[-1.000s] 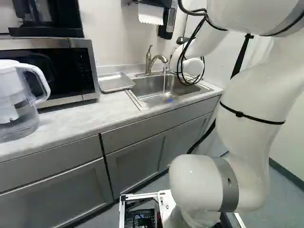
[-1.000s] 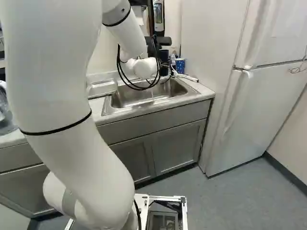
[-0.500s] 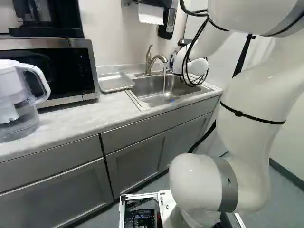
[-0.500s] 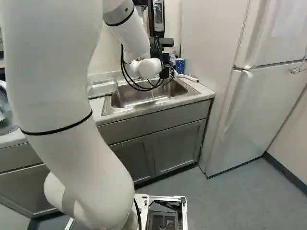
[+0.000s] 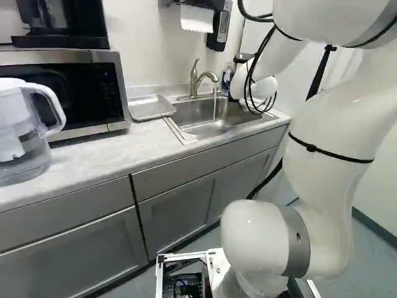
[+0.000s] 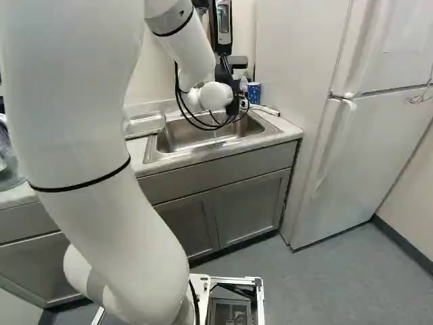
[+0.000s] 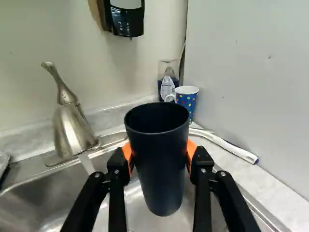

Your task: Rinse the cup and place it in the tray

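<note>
Cup (image 7: 158, 169) mouth up, long axis near-vertical

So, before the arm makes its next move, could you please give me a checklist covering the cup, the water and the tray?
1. Hand shut on the cup: ok, gripped from both sides.
2. Cup upright, mouth up: ok.
3. Water running from the faucet: ok.
4. Cup under the stream: not ok, the water falls beside it.
5. Cup already rinsed: cannot tell.
6. Tray in place beside the sink: ok.

No legible text in any view; marks on the black dispenser (image 7: 127, 21) too small.
</note>
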Robot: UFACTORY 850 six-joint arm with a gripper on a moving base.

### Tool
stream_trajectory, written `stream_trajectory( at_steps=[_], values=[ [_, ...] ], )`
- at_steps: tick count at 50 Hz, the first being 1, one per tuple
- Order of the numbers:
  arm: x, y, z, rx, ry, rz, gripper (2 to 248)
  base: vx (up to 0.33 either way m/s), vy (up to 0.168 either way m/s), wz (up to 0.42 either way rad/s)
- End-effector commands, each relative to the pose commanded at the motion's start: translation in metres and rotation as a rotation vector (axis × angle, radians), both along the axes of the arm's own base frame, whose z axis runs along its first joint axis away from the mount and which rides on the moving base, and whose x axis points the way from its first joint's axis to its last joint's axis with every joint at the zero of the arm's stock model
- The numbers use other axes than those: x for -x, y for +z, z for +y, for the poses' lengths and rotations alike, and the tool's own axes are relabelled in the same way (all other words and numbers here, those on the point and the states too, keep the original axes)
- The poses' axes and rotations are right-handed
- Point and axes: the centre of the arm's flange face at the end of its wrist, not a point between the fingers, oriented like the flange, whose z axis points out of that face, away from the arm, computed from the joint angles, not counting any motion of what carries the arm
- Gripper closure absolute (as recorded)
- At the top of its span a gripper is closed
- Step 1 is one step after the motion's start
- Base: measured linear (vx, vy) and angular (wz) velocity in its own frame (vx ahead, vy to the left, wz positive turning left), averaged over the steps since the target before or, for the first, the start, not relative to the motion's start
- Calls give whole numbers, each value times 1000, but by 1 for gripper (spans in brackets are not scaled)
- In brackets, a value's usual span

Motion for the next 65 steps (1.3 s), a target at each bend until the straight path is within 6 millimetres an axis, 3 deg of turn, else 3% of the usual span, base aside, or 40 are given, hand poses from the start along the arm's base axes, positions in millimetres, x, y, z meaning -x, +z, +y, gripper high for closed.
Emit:
stream_trajectory(
  at_steps=[36,65],
  values=[
    [12,0,-19,42,8,11,126,0,0,0],
    [15,2,-20,44,49,-17,126,0,0,0]
  ],
)
